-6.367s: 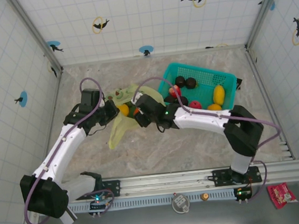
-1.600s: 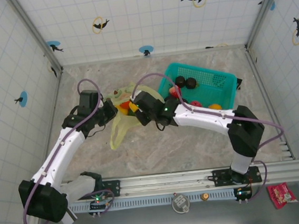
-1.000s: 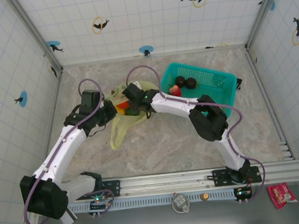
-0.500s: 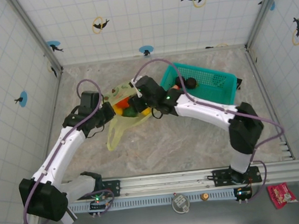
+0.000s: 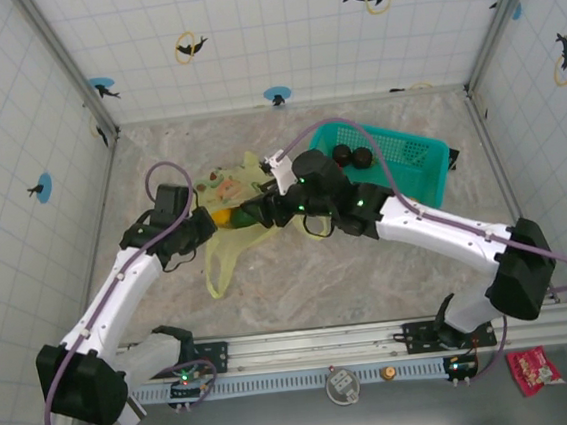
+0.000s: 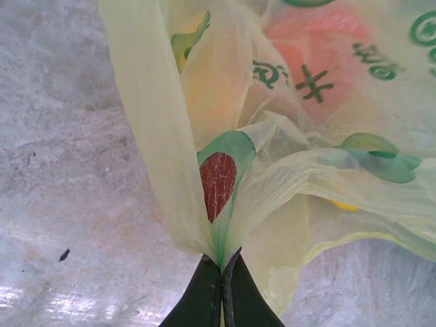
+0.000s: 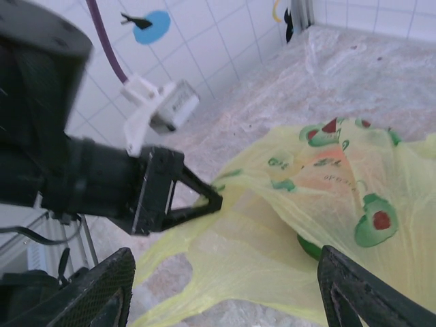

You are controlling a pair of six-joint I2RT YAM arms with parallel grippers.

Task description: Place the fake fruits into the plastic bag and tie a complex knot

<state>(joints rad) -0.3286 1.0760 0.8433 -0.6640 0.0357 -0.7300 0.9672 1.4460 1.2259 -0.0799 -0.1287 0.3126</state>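
Observation:
The yellow-green plastic bag [image 5: 228, 240] lies on the marble floor left of centre, one handle trailing toward the front. My left gripper [image 5: 204, 226] is shut on a fold of the bag's edge [image 6: 219, 238]. Fake fruits show in the bag: a yellow one [image 5: 222, 216], a green one [image 5: 245, 216] and a reddish one through the film [image 6: 310, 41]. My right gripper [image 5: 261, 213] hovers open just right of the bag's mouth, nothing between its fingers [image 7: 102, 289]. From the right wrist, the green fruit [image 7: 310, 245] peeks out under the bag [image 7: 320, 184], and the left gripper [image 7: 201, 201] pinches the bag.
The teal mesh basket [image 5: 414, 160] stands at the back right with two dark brown fruits [image 5: 351, 155] in its far left corner. My right arm crosses in front of the basket. Tiled walls close the space on three sides.
My right arm has swung its elbow out to the right and drawn the open gripper back from the bag's mouth. The left gripper and the bag shifted slightly toward the front.

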